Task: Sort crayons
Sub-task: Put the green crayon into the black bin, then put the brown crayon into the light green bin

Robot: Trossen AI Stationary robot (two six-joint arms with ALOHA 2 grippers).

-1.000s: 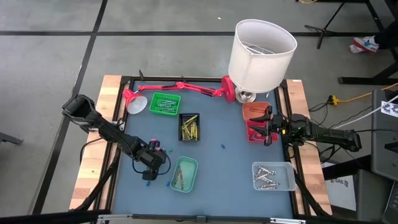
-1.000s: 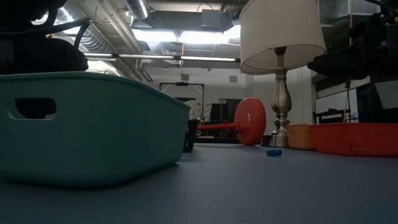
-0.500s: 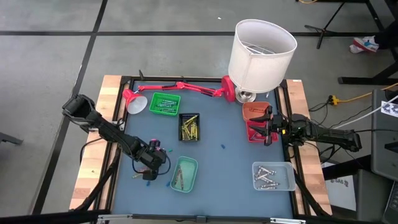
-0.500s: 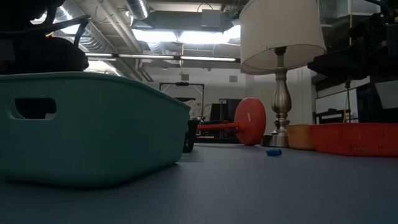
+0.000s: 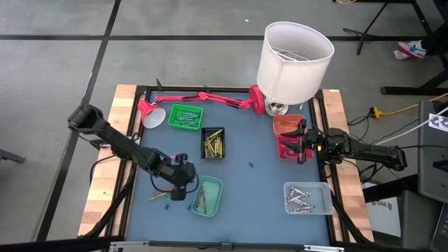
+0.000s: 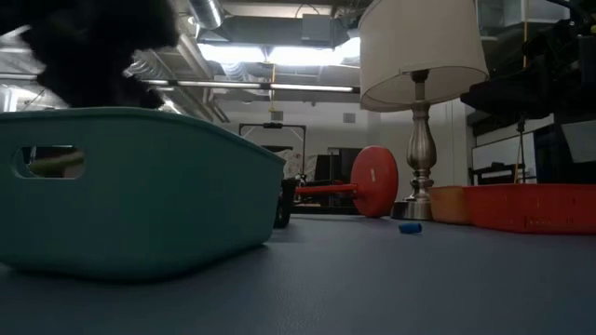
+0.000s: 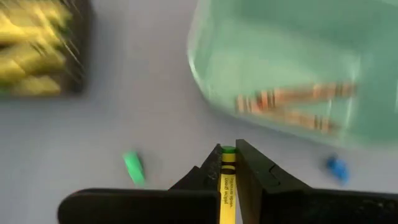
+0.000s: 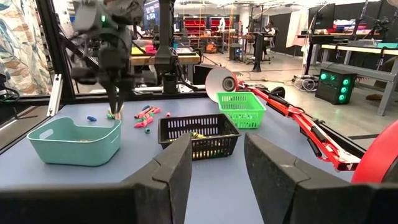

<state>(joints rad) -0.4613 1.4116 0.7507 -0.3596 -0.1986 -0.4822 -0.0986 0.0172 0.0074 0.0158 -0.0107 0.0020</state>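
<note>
My left gripper (image 7: pixel 227 159) hangs above the blue table, beside the teal tray (image 5: pixel 208 195), and is shut on a yellow-wrapped crayon with a green tip (image 7: pixel 227 180). The right wrist view shows it from across the table (image 8: pixel 113 112). Loose crayons lie on the mat under it: a green one (image 7: pixel 132 168), a blue one (image 7: pixel 337 167), and pink and red ones (image 8: pixel 147 116). The teal tray holds brownish crayons (image 7: pixel 292 106). My right gripper (image 8: pixel 217 168) waits open at the table's right edge by the red tray (image 5: pixel 288 148). My left gripper pinches the crayon between its two fingers (image 7: pixel 211 171). The crayon lies along the fingers, and its green tip (image 7: pixel 228 150) pokes out just past the fingertips. The fingers slant steeply down from the table's left. The crayon is lifted clear of the mat.
A black tray of yellow crayons (image 5: pixel 213 143), a green tray (image 5: pixel 185 116), an orange tray (image 5: pixel 285 124) and a clear tray (image 5: pixel 306 198) stand on the mat. A white-shaded lamp (image 5: pixel 294 52) and a red desk lamp (image 5: pixel 203 98) stand at the far edge. A blue crayon (image 5: pixel 250 166) lies mid-table.
My left gripper has risen from the mat and swung a little toward the table's right, closer to the teal tray. A yellowish crayon on the mat, near where it stood before, now shows.
</note>
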